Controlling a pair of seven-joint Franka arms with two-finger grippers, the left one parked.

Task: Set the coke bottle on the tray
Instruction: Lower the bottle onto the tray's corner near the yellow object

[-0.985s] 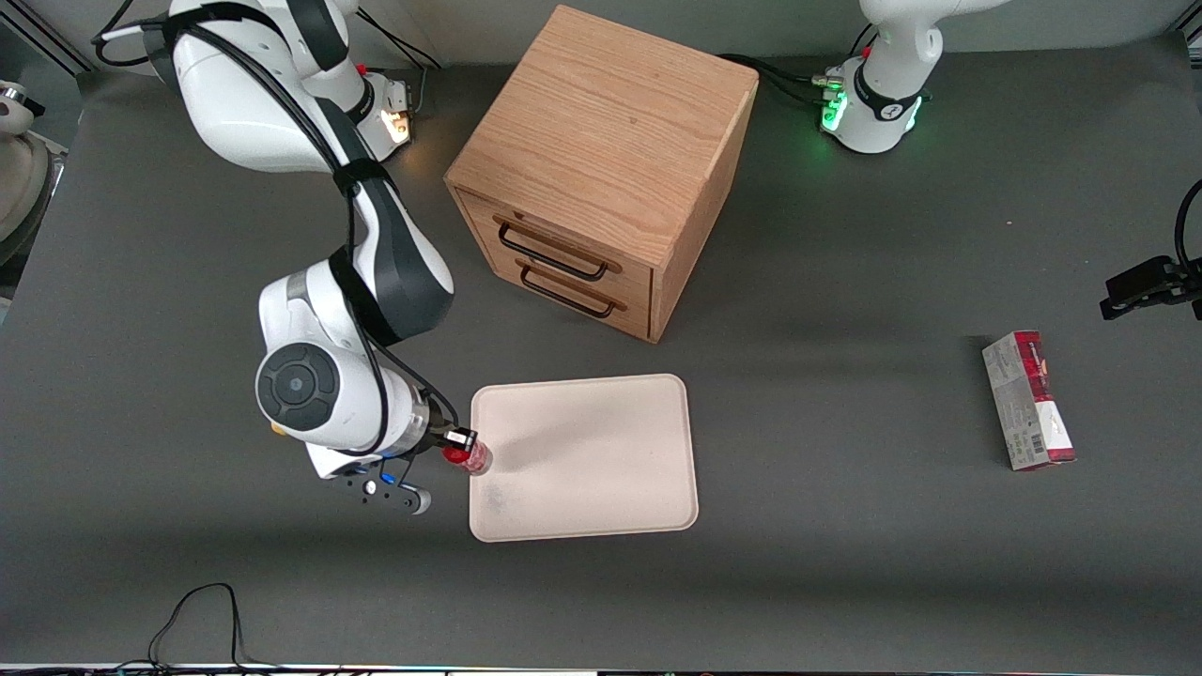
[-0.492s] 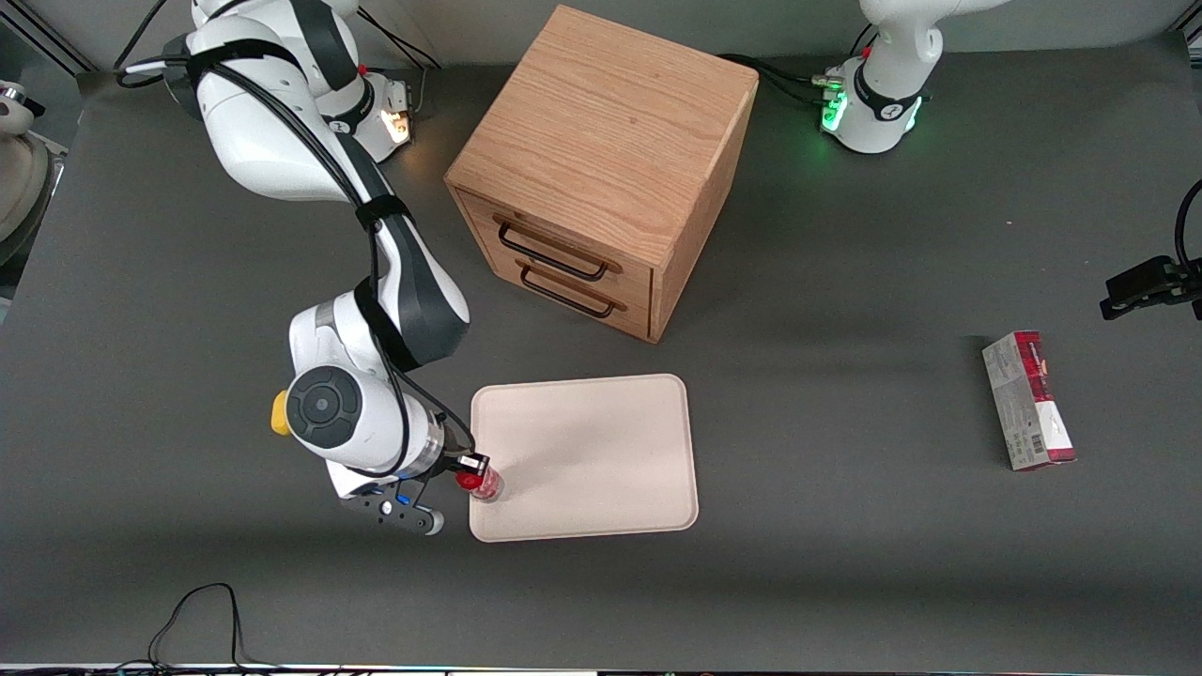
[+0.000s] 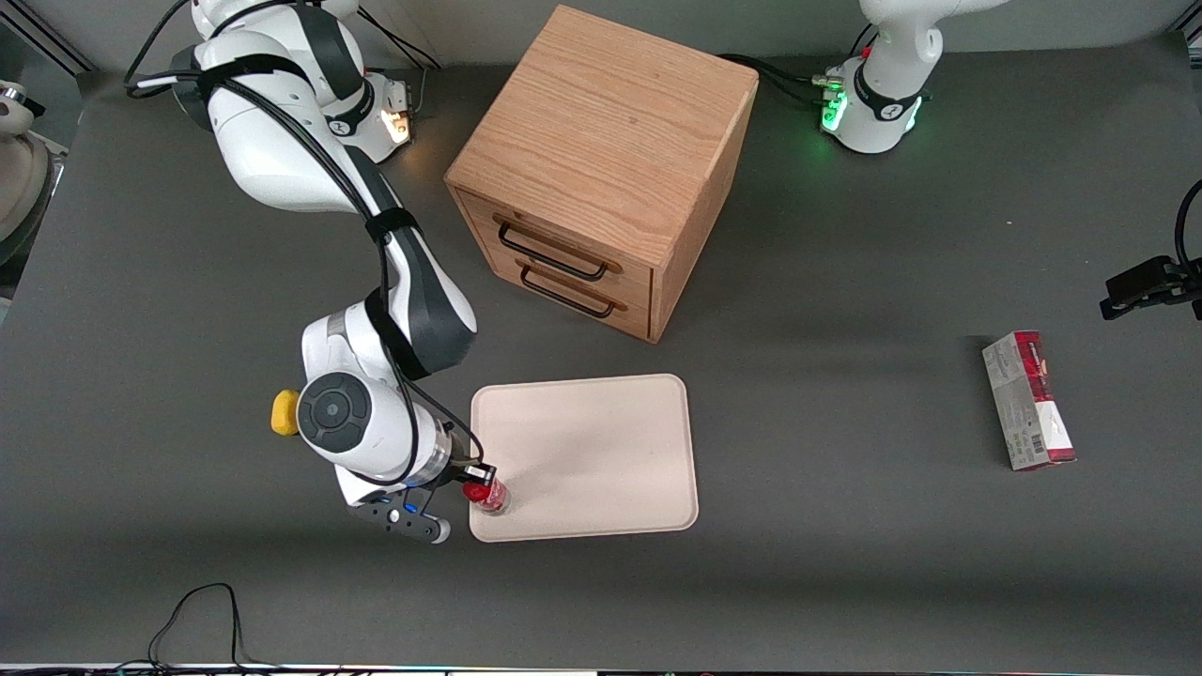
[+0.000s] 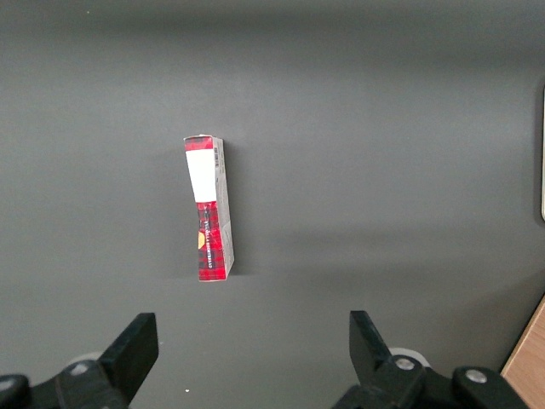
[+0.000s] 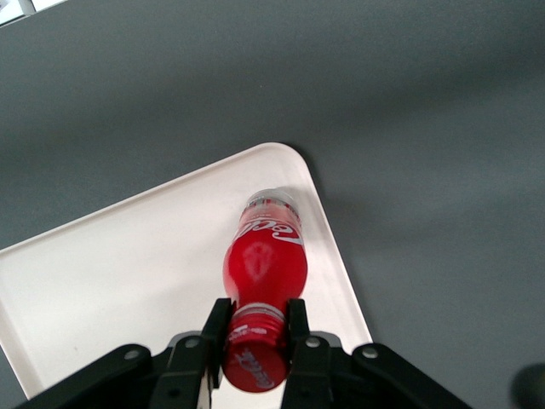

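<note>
Operator: Front view gives me the gripper (image 3: 477,477) low over the tray (image 3: 601,451), at the tray corner nearest the front camera and toward the working arm's end of the table (image 3: 845,563). Its fingers (image 5: 298,319) are pinching the coke bottle (image 3: 489,494) at the neck, just under the red cap.

Observer: Is the bottle inside the rim?

Operator: From the right wrist view, the coke bottle (image 5: 264,264) stands upright with its clear base over the tray (image 5: 128,273), close to the rounded corner and near the rim. I cannot tell whether the base touches.

Observer: What room is there around it?

Operator: I see bare tray surface stretching toward the cabinet (image 3: 601,169) and toward the parked arm's end. The yellow lump (image 3: 284,413) lies on the table beside the wrist, apart from the tray. The carton (image 3: 1028,401) lies well away, near the parked arm's end.
</note>
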